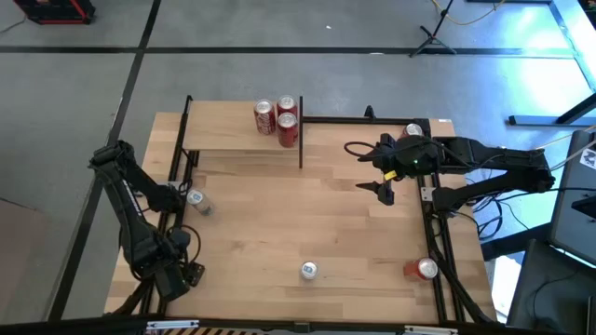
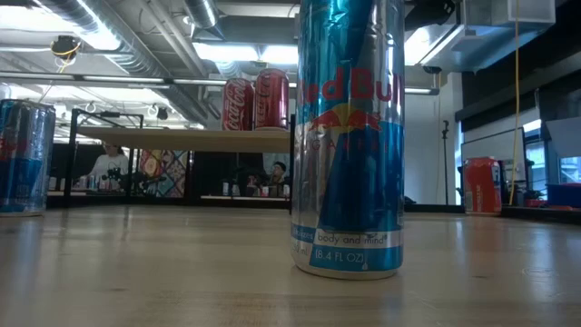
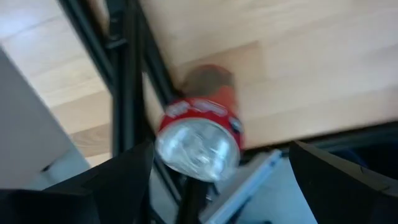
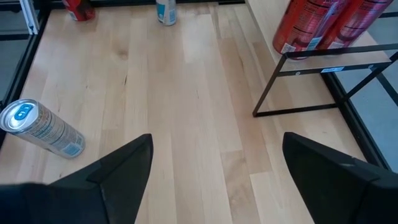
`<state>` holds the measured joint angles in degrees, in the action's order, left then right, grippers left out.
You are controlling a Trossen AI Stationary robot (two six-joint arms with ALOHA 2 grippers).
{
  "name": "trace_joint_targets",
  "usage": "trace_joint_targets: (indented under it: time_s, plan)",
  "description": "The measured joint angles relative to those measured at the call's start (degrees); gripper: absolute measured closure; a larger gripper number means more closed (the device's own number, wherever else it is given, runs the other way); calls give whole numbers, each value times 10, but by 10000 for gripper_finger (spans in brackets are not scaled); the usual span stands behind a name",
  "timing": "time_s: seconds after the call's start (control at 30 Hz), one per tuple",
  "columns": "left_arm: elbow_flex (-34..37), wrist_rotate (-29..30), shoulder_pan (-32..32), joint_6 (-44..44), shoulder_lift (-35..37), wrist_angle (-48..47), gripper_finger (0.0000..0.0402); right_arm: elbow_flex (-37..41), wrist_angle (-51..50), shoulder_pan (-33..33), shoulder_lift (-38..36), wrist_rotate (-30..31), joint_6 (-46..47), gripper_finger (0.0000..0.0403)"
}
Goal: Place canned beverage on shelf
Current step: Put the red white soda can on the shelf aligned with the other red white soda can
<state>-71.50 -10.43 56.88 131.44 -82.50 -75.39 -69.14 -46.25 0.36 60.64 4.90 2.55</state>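
High view: the shelf [image 1: 237,140] stands along the far edge of the desk [image 1: 326,223], toward the far left corner. The three red cans [image 1: 279,119] stand together at its right end, and the rest of the board is bare. My right hand [image 1: 384,184] hangs over the right half of the desk, fingers wide, holding nothing. My left hand [image 1: 182,274] is moving at the front left corner. A silver-blue can [image 1: 196,200] is near the left edge, the Red Bull can [image 1: 308,271] is near the middle of the front edge, and a red can [image 1: 426,269] is at the front right corner. The middle of the desk is open.

Low view: the Red Bull can [image 2: 348,136] stands very close. I read "Red Bull", "body and mind" and "8.4 FL OZ". The cans on the shelf [image 2: 182,139] carry the Coca-Cola script.

Left wrist view: my left hand [image 3: 217,180] is spread wide. Between its fingers shows a red can with a silver top [image 3: 199,140], beside black frame bars at a desk edge.

Right wrist view: my right hand [image 4: 211,180] is wide over bare wood. The Red Bull can [image 4: 40,127] stands near the desk edge.
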Motion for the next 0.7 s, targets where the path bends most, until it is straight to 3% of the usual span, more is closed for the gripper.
trace_joint_targets:
  time_s: [0.47, 0.7]
  plan:
    - [70, -43, 29, 16, 1, 87, 37, 0, 1, 0, 24, 0, 11, 56]
    - [78, -32, 43, 16, 0, 91, 37, 0, 1, 0, 38, 0, 10, 56]
